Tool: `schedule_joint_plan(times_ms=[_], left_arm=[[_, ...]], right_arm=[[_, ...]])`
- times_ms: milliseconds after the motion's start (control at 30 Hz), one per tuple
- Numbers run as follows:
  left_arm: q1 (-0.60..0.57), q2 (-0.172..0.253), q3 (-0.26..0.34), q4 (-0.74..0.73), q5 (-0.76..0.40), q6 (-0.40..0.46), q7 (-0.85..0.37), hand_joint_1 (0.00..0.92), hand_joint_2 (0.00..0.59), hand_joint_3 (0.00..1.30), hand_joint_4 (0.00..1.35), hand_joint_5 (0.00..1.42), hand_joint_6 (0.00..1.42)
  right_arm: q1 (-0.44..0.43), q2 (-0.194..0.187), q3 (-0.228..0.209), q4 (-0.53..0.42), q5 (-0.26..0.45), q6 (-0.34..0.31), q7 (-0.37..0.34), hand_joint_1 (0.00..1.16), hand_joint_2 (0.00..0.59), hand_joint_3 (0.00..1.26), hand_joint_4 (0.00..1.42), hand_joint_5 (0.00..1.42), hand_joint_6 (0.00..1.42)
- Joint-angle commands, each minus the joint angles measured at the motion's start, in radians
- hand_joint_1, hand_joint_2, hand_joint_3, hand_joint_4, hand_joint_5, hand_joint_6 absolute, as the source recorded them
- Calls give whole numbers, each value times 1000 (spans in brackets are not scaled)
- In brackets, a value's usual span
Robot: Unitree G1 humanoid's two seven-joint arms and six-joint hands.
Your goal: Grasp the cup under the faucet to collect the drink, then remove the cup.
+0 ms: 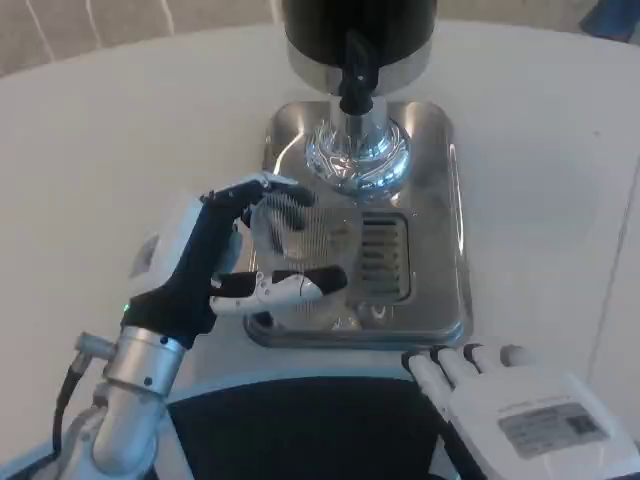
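Note:
A clear ribbed plastic cup (305, 250) is held in the air above the steel drip tray (440, 200) of the drink dispenser, below and in front of the black faucet (355, 80). My left hand (225, 260) wraps around the cup from the left, with fingers over its top rim and the thumb across its near side. Whether any drink is in the cup is unclear. Down at the bottom right, my right hand (510, 400) hovers flat near the tray's front edge, fingers apart and holding nothing.
The dispenser's black body (360, 25) and chrome pedestal (358, 150) rise at the tray's back. A slotted drain grate (385, 260) lies just right of the cup. White tabletop (120, 140) surrounds the tray; my dark torso fills the bottom middle.

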Motion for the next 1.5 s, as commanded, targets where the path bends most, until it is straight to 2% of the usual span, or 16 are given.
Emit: schedule_joint_plan(times_ms=[33,367,533,800,900,1033,1200,1267,1400,1500], left_arm=[[-69,-18,-28,78,4,9,54,573,21,981,1207,1360,1424],[-164,-51,-84,214,5,34,108,573,21,979,1207,1360,1424],[-221,-82,-102,269,4,70,149,573,21,978,1195,1360,1424],[-270,-103,-131,327,14,104,182,570,19,981,1185,1348,1421],[-281,-107,-154,343,23,124,199,554,12,919,1065,1280,1403],[-287,-104,-180,355,28,143,205,460,24,678,709,1033,1291],[-285,-85,-201,357,31,151,218,306,71,567,583,926,1234],[-285,-78,-202,358,30,156,217,254,67,490,461,793,1107],[-285,-71,-207,359,37,159,223,212,61,402,316,589,881],[-285,-67,-210,359,40,160,227,189,61,365,263,512,775]], right_arm=[[-21,85,25,-15,1,-1,30,585,435,0,0,0,0],[-25,83,3,-15,16,-1,61,584,435,0,0,0,0],[-22,84,-11,-14,24,-6,71,584,435,0,0,0,0],[-22,87,-20,-10,25,-5,73,584,435,0,0,0,0],[-18,87,-27,-14,28,-3,75,584,435,0,0,0,0],[-10,89,-36,-15,33,-2,73,584,435,0,0,0,0],[-18,92,-42,-2,50,7,71,584,435,0,0,0,0],[-27,93,-43,8,51,11,70,584,435,0,0,0,0],[-37,95,-42,18,53,16,72,582,438,0,0,0,0],[-43,94,-41,24,55,22,73,578,442,0,0,0,0]])
